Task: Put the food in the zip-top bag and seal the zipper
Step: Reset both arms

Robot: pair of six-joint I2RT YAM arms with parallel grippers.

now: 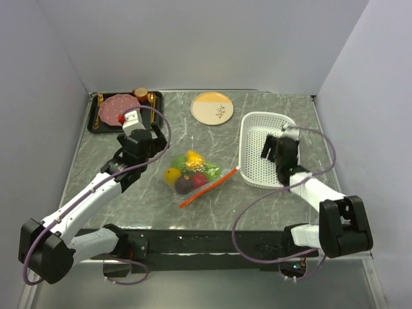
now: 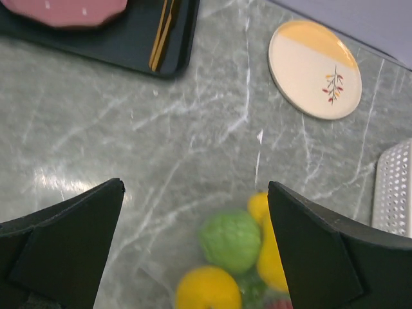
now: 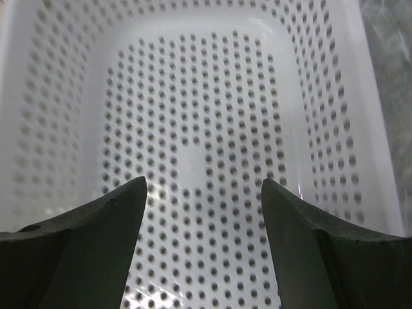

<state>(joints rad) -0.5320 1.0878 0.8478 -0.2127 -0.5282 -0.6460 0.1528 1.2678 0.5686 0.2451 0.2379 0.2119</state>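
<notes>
Top external shows me the zipper (image 1: 207,188) along the near edge of the bag (image 1: 217,172), with the food (image 1: 188,170) bunched inside. Just left of the bag my left gripper (image 1: 152,145) hovers, spread wide and empty. Right of the bag, my right gripper (image 1: 275,152) hangs wide and empty over the basket (image 1: 254,129).

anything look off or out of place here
Nothing spilled or damaged. The food is bunched at the zip-top bag, whose zipper lies slanted. Only oddity: the right gripper hangs open over the white basket, away from the bag.
</notes>
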